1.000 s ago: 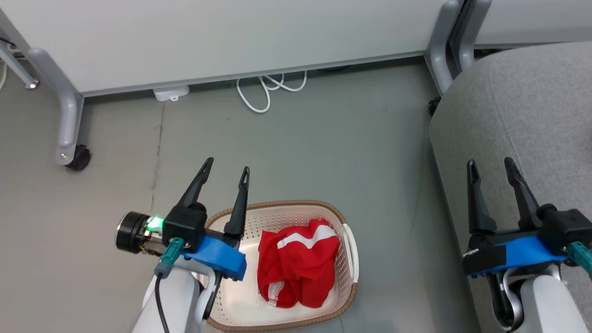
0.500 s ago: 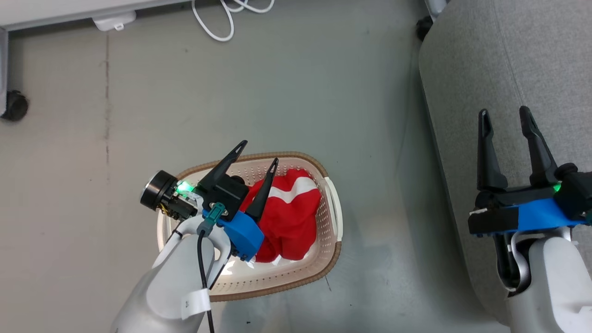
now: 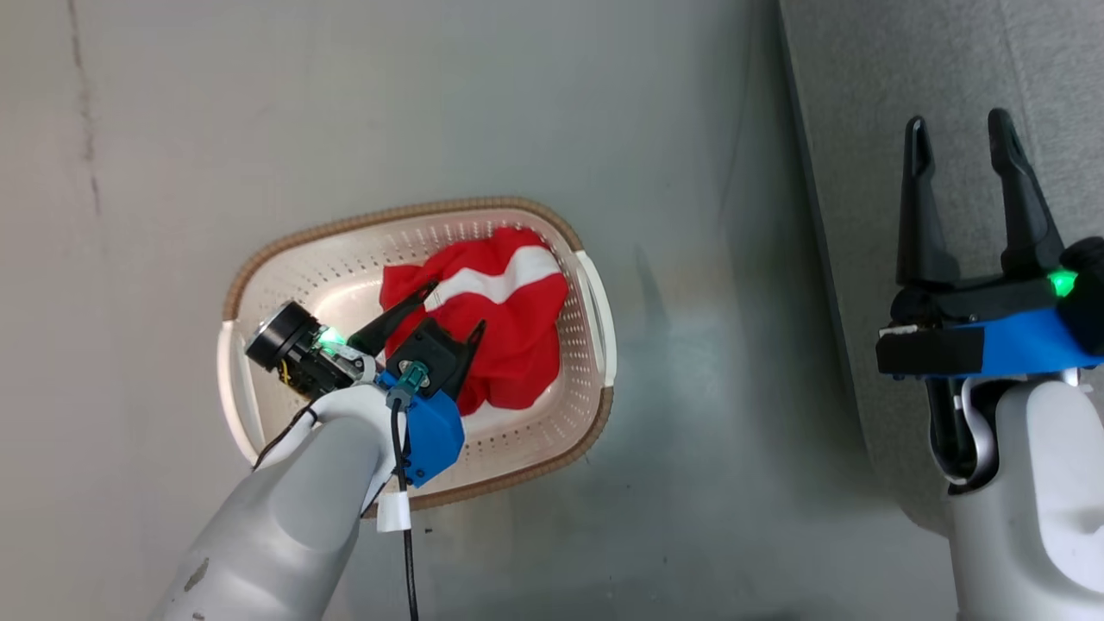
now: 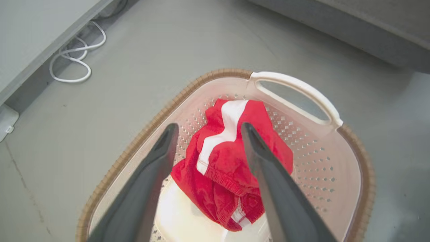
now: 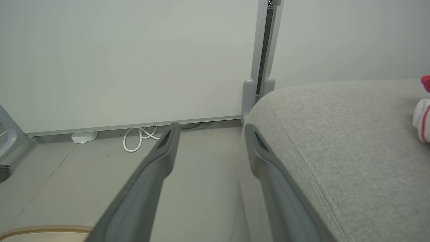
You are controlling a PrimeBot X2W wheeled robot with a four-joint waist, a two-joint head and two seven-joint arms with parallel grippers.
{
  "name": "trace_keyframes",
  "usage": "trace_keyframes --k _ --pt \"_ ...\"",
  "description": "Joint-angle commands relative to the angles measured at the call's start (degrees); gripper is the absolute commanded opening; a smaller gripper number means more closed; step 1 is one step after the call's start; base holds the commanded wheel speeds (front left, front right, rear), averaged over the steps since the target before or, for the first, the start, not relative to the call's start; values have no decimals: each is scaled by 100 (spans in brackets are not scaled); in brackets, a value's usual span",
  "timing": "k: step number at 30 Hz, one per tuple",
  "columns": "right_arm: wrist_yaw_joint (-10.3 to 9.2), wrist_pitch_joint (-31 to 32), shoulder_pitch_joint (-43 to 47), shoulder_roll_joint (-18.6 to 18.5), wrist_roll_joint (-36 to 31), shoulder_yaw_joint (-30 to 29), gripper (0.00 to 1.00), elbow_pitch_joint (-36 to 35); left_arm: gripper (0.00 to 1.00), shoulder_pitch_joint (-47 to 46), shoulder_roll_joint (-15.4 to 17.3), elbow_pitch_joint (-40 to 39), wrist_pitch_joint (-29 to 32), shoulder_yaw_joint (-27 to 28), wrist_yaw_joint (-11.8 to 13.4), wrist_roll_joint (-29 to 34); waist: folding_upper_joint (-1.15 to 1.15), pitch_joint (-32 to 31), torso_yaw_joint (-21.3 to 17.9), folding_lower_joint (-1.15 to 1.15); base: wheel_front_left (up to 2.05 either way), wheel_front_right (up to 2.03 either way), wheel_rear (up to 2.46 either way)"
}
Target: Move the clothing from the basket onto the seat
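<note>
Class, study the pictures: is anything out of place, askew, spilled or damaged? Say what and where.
Nothing is spilled or broken. The clothing lies crumpled at one end of the basket. A loose white cable trails on the floor by the wall, and a white-and-red thing, cut off by the frame, sits on the seat.

It looks like a lab or office — a grey floor [image 5: 201,188], a white panel [image 5: 134,60] on metal legs [image 5: 249,97], a white cable [image 5: 141,133] at the panel's foot, a grey seat [image 5: 352,151] beside the panel.
</note>
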Motion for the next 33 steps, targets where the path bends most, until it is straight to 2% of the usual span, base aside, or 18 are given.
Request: trace_keyframes --k 1,13,26,33 --pt "1 -3 -102 1 14 1 100 -35 100 -101 30 26 -15 -17 -2 -1 0 179 -50 -1 0 0 0" --pt "1 -3 -486 -19 -29 36 100 -238 100 -821 -75 1438 33 -708 -2 -47 0 1092 -117 -1 0 0 0" --pt "1 -3 -770 -71 1 -84 100 -655 100 -1488 106 1677 355 -1000 31 -50 0 2040 -175 -1 0 0 0" --pt "1 -2 -775 -53 -20 -95 100 -863 100 -1748 183 1701 509 -1082 179 -25 0 2353 -219 -1 0 0 0"
